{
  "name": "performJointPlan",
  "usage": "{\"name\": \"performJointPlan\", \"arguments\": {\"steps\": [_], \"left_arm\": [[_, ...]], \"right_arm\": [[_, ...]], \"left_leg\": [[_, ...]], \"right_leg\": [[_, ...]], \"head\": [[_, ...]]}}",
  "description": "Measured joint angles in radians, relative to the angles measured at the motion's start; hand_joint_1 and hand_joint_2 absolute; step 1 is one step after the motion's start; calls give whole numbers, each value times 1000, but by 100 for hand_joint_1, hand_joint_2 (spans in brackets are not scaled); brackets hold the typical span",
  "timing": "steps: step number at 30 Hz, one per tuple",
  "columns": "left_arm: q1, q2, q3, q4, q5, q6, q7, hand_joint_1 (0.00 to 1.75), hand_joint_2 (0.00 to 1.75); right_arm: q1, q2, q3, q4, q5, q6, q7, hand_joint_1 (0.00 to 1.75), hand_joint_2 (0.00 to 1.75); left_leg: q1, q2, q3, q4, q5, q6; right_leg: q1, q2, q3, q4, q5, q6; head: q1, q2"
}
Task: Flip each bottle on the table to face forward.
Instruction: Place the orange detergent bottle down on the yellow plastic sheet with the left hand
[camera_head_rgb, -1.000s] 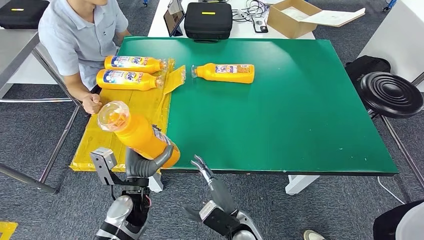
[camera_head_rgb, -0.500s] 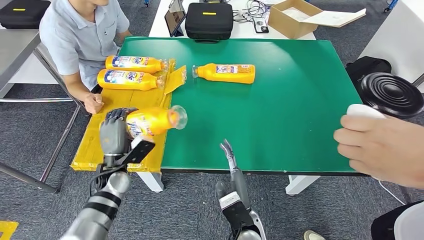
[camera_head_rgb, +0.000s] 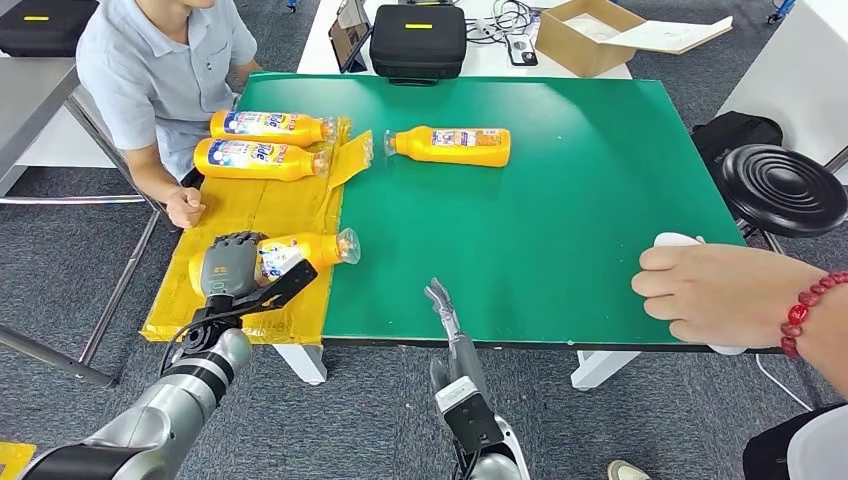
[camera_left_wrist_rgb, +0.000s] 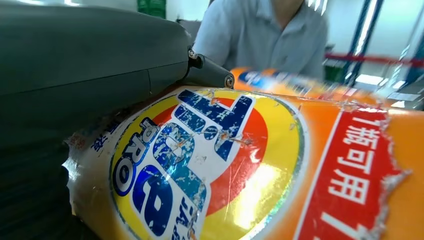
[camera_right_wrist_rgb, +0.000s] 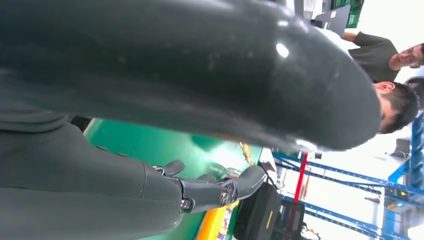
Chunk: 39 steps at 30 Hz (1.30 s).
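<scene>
Where the head view looks down, a green table (camera_head_rgb: 560, 200) stands on grey carpet, with a yellow cardboard sheet (camera_head_rgb: 250, 215) along its left side. Two orange bottles (camera_head_rgb: 265, 127) (camera_head_rgb: 255, 160) lie on the sheet's far end; a third bottle (camera_head_rgb: 450, 146) lies on the green top just to their right. A seated person (camera_head_rgb: 160, 70) is at the far left, a black case (camera_head_rgb: 417, 40) and a cardboard box (camera_head_rgb: 585, 35) stand beyond the far edge, and a black stool (camera_head_rgb: 785, 188) at the right. Another person's hand (camera_head_rgb: 725, 295) rests on a white object at the near right edge. The left hand (camera_head_rgb: 230, 266) grips a fourth bottle (camera_head_rgb: 305, 250), held just above the sheet's near part, cap pointing right. The right hand (camera_head_rgb: 440, 300) hovers at the near edge, fingers straight, holding nothing.

In the left wrist view, the held bottle's label (camera_left_wrist_rgb: 210, 160) faces the camera.

In the right wrist view, the right hand's fingers (camera_right_wrist_rgb: 215, 190) are loosely extended over the green top.
</scene>
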Motion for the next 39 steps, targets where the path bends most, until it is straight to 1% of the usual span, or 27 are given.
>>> {"name": "performJointPlan", "arguments": {"steps": [3, 5, 9, 17, 19, 20, 21, 23, 24, 25, 26, 28, 34, 39], "left_arm": [[-22, 5, -6, 44, -28, -64, 79, 173, 175], [-38, 6, -7, 66, -32, -105, 101, 173, 175], [-60, 10, -7, 92, -32, -140, 109, 173, 175], [-72, 11, -7, 111, -32, -147, 110, 171, 175], [-73, 11, -7, 114, -32, -147, 110, 158, 175], [-74, 11, -7, 115, -32, -147, 110, 135, 175], [-74, 11, -7, 116, -32, -149, 110, 104, 175], [-75, 11, -7, 117, -32, -159, 111, 33, 175], [-75, 11, -7, 117, -30, -167, 110, 13, 175], [-76, 11, -7, 117, -26, -177, 106, 3, 175], [-77, 11, -7, 116, -19, -191, 98, 0, 175], [-82, 12, -6, 116, 4, -231, 70, 0, 175], [-98, 12, -1, 114, 77, -411, -50, 0, 175], [-101, 4, 21, 103, 185, -524, -149, 0, 175]], "right_arm": [[-8, 8, -1, 23, -11, 17, 0, 0, 0], [-13, 13, -1, 38, -13, 19, 0, 0, 0], [-20, 18, -2, 58, -13, 18, 0, 0, 0], [-22, 25, -2, 77, -13, 18, 0, 0, 0], [-24, 25, -2, 81, -13, 18, 0, 0, 0], [-24, 25, -2, 83, -12, 18, 0, 0, 0], [-25, 25, -2, 84, -12, 17, 0, 0, 0], [-25, 25, -3, 88, -12, 17, 0, 0, 0], [-25, 26, -3, 91, -11, 16, 0, 0, 0], [-26, 26, -4, 94, -11, 17, 0, 0, 0], [-26, 27, -6, 98, -10, 17, 0, 0, 0], [-28, 30, -9, 106, -7, 18, 0, 0, 0], [-39, 35, -18, 130, 5, 32, 0, 0, 0], [-49, 42, -27, 150, 8, 48, 0, 0, 0]], "left_leg": [[0, 0, 0, 0, 0, 0], [0, -1, 1, 0, 0, 0], [0, -1, 2, 0, 0, 0], [0, -1, 4, 0, 0, 0], [0, -1, 4, 0, 0, 0], [0, -1, 4, 0, 0, 0], [0, -1, 4, 0, 0, 0], [0, -1, 4, 0, 0, 0], [0, -1, 5, 0, 0, 0], [0, -1, 5, 0, 0, 0], [0, -1, 5, 0, 0, 0], [0, -1, 6, 0, 0, -1], [0, -1, 10, 0, 0, -1], [0, -4, 12, 0, 0, 0]], "right_leg": [[0, 0, 0, 0, 0, 0], [0, 0, 1, 0, 0, 0], [0, 0, 2, 0, 0, 0], [0, 0, 4, 0, 0, 0], [0, 0, 4, 0, 0, 0], [0, 0, 4, 0, 0, 0], [0, 0, 4, 0, 0, 0], [0, 0, 4, 0, 0, 0], [0, 0, 5, 0, 0, 0], [0, 0, 5, 0, 0, 0], [0, 0, 6, 0, 0, 0], [0, 0, 6, 0, 0, 0], [0, -1, 10, 0, 0, 0], [-1, -3, 13, 0, -1, 0]], "head": [[0, 0], [0, 0], [0, 0], [0, 0], [0, 0], [0, 0], [0, 0], [0, 0], [0, 0], [0, 0], [0, 0], [0, 0], [0, 0], [0, 0]]}}
